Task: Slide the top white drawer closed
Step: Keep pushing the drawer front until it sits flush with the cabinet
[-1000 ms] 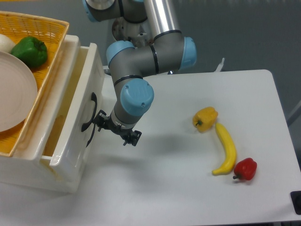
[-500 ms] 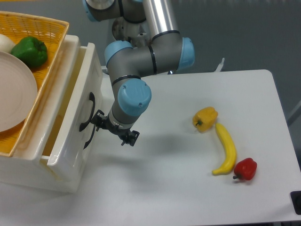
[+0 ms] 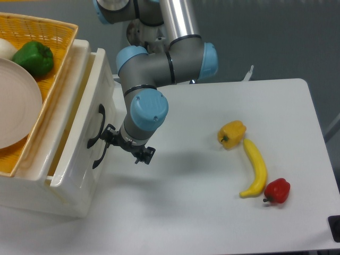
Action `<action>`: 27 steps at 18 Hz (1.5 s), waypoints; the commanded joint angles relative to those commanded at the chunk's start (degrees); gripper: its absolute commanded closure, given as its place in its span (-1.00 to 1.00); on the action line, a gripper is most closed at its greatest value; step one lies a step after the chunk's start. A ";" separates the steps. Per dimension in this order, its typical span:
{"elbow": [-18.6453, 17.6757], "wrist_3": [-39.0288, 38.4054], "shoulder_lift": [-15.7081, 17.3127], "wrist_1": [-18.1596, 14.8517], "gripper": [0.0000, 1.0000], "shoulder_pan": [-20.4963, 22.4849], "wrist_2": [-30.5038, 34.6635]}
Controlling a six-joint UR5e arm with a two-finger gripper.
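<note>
1. Top white drawer (image 3: 79, 138) sits at the left of the frame, pulled partway out of its cabinet (image 3: 32, 196), its glossy front panel angled toward the table.
2. A black arched handle (image 3: 95, 135) runs down that front panel, roughly at mid-height of the picture.
3. My gripper (image 3: 123, 146) hangs just right of the handle, at the left-centre of the frame, below my blue wrist joint (image 3: 149, 109).
4. Its dark fingers are small and partly hidden under the wrist, so I cannot tell how far apart they stand.
5. One end of the gripper reaches up to the drawer front beside the handle; whether it truly presses on the panel I cannot tell from this angle.
6. I see nothing held between the fingers.
7. My arm (image 3: 164, 58) comes down from the top centre of the frame and bends left toward the drawer.
8. A yellow wicker basket (image 3: 50, 85) rests on top of the cabinet in the upper left corner, holding a white plate (image 3: 16, 106) and a green pepper (image 3: 33, 57).
9. On the white table (image 3: 191, 212), well apart from me at the right, lie a yellow pepper (image 3: 231, 134), a banana (image 3: 255, 167) and a red pepper (image 3: 277, 190).
10. The banana lies between the two peppers, its lower end just beside the red one.
</note>
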 joint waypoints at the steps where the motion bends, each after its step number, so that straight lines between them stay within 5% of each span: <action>1: 0.00 0.00 0.00 0.00 -1.00 0.00 0.00; 27: 1.84 0.17 -0.35 0.35 -1.00 1.23 -0.62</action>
